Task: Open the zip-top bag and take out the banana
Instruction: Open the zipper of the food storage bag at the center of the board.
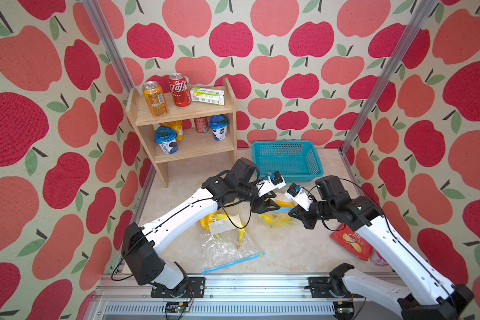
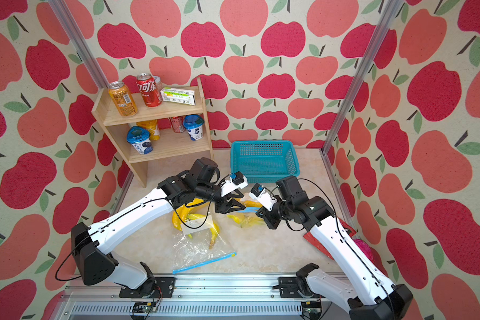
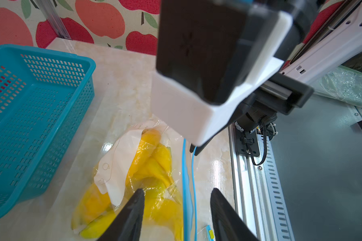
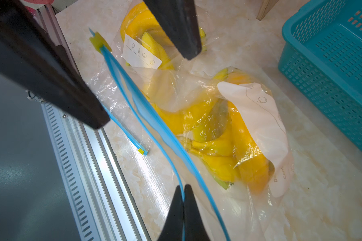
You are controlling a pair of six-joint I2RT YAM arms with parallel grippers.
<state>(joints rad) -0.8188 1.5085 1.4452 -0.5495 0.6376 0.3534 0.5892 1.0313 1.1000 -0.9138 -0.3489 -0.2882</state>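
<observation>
At the bottom of the right wrist view: right claw (image 4: 184,187), clamped shut on one blue lip of the zip-top bag (image 4: 176,89). Other lip running apart from it, mouth parted. Inside the clear plastic, banana (image 4: 245,146), partly behind a white label (image 4: 259,116); bag bottom resting on the desk (image 4: 322,187). Left claw (image 3: 178,190) open, fingers (image 3: 134,208) straddling the blue lips without pinching either. In both top views, bag between the two claws, just in front of the teal basket (image 1: 287,160). Second bag (image 1: 227,249) with bananas flat on the desk, its blue zip strip toward the front edge. Red chip packet (image 1: 349,243) partly under the right arm. Wooden shelf (image 1: 183,113) with cans and cups at the back left.
</observation>
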